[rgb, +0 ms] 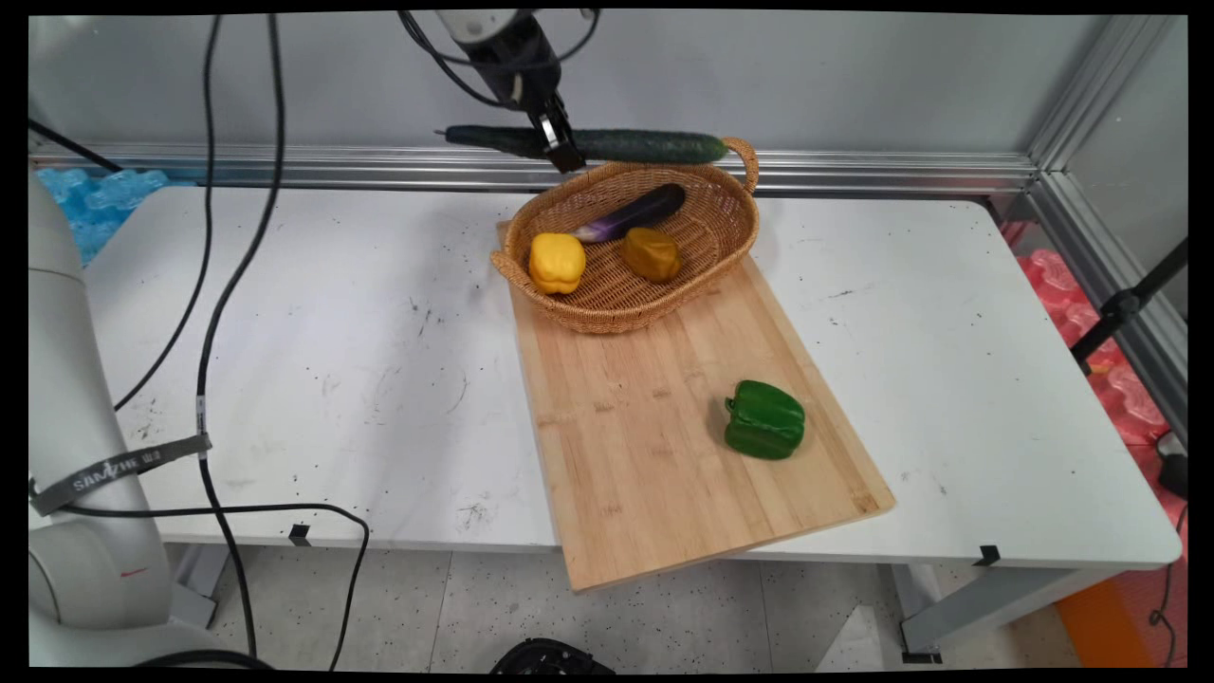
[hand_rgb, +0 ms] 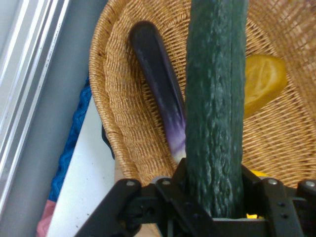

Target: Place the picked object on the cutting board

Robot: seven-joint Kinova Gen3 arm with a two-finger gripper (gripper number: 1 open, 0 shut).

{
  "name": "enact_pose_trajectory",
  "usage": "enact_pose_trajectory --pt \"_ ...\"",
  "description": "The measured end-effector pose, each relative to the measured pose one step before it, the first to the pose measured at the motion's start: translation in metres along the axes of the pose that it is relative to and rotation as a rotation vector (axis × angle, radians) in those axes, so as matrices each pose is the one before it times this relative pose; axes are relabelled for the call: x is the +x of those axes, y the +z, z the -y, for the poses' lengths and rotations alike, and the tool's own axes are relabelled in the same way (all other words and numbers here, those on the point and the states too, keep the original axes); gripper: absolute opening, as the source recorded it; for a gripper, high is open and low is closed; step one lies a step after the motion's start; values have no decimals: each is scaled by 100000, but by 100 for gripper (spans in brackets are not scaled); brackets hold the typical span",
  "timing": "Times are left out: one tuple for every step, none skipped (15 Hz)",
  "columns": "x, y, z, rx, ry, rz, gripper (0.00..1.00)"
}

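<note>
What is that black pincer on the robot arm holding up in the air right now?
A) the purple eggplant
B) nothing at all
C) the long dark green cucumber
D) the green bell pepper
C: the black pincer is clamped around the long dark green cucumber, held level above the woven wicker basket; the purple eggplant lies inside that basket, and the green bell pepper sits on the wooden cutting board.

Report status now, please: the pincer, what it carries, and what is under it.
Pincer shut on cucumber, held level in the air. Wicker basket below, holding eggplant and two yellow peppers. Green pepper apart on board.
</note>
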Motion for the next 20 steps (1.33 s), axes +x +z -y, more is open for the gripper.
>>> enact_pose_trajectory --pt "21 -786 -352 -258 -1123 -572 0" --pt "53 -952 -596 -597 -1600 -784 0" --pt "47 -968 -809 -838 -2029 -934 0" --pt "39 -627 -654 -752 -1648 -716 0" --pt "31 -543 -672 -822 -1670 -687 0" --pt "27 -544 -851 -1009 -2019 -727 0" --pt "-22 -371 -777 -933 -1713 -547 0" --pt "-55 -357 -1020 -1215 -2161 -683 0" --pt "-95 -176 -793 -898 -1552 -395 0" --pt "-127 -84 -813 -901 -1497 -351 0" --pt "-138 -14 -658 -685 -1134 -237 0" --pt "-159 44 -659 -652 -1058 -218 0" --pt "-130 57 -496 -490 -825 -172 0" --pt "-222 192 -746 -745 -1109 -241 0" --pt "-399 398 -942 -865 -1451 -77 0" --pt "-371 434 -747 -594 -1175 24 0" --pt "-283 400 -476 -297 -799 90 0" --pt "-370 604 -574 -356 -1099 117 0" --pt "-372 674 -494 -329 -1006 221 0" --pt "-315 631 -356 -200 -721 187 0"
